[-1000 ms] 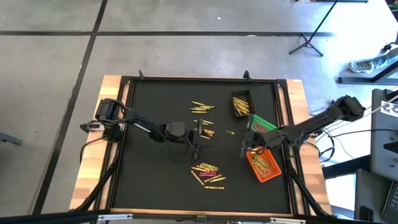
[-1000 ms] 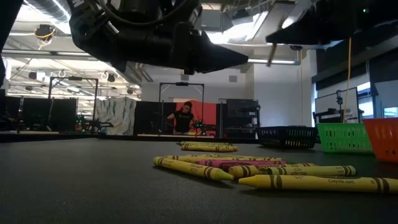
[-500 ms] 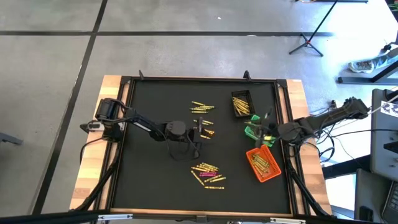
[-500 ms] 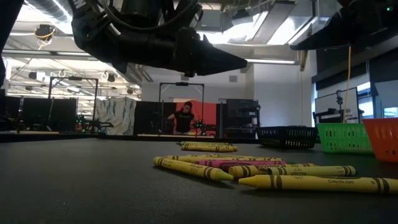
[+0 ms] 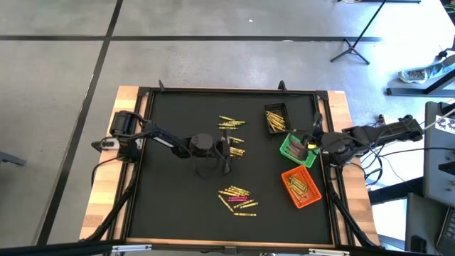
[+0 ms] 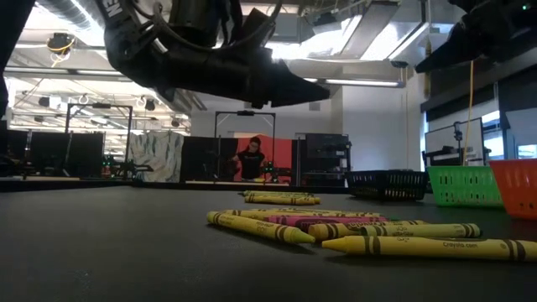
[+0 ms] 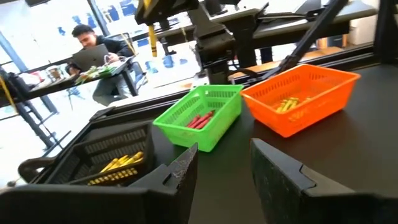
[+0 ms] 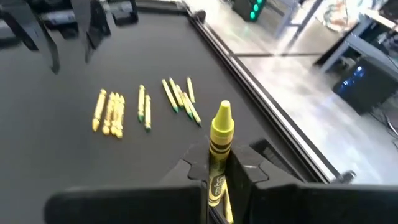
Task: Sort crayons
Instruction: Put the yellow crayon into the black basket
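On the black table mat (image 5: 170, 107), a yellow crayon (image 8: 219, 149) is held clamped in the right gripper (image 5: 313, 144) above the green bin (image 5: 291, 151), so the carry step is judged underway and placement in a yellow-stocked bin is called for next, while the left gripper (image 5: 226, 151) is held wide open over the loose crayons (image 5: 238, 199).

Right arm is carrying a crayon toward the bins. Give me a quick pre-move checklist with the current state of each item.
1. Right claw shut on the yellow crayon: ok.
2. Crayon secure, standing straight between the fingers: ok.
3. Right claw over a bin: in the high view it sits at the green bin's right edge; exact overlap cannot tell.
4. Colour match: green bin holds red crayons, yellow ones lie in the black bin and orange bin: not ok for green.
5. Left claw open, empty, mid-table, apart from the right arm: ok.
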Action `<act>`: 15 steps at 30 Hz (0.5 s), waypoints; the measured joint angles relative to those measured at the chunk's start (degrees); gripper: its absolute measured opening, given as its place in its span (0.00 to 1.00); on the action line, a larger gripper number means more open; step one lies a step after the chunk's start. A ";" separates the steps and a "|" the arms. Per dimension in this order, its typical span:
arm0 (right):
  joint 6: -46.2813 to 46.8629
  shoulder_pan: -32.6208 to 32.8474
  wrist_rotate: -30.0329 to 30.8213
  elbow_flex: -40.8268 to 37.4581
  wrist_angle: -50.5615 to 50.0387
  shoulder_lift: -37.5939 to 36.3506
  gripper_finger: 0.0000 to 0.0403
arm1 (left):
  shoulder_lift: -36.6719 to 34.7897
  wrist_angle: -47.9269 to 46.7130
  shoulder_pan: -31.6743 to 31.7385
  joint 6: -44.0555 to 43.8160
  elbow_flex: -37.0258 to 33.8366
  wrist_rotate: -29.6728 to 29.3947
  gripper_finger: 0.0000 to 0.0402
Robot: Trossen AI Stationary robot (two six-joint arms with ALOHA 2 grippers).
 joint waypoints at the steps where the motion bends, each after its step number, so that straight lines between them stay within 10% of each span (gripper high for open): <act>1: 0.04 -0.52 -0.28 0.19 -0.92 0.00 0.05 | 0.00 0.00 0.24 -0.04 0.00 -0.04 0.33; 15: 1.08 -9.33 -6.97 0.34 -4.15 0.27 0.04 | 0.00 -0.02 1.57 -0.13 0.00 -0.04 0.33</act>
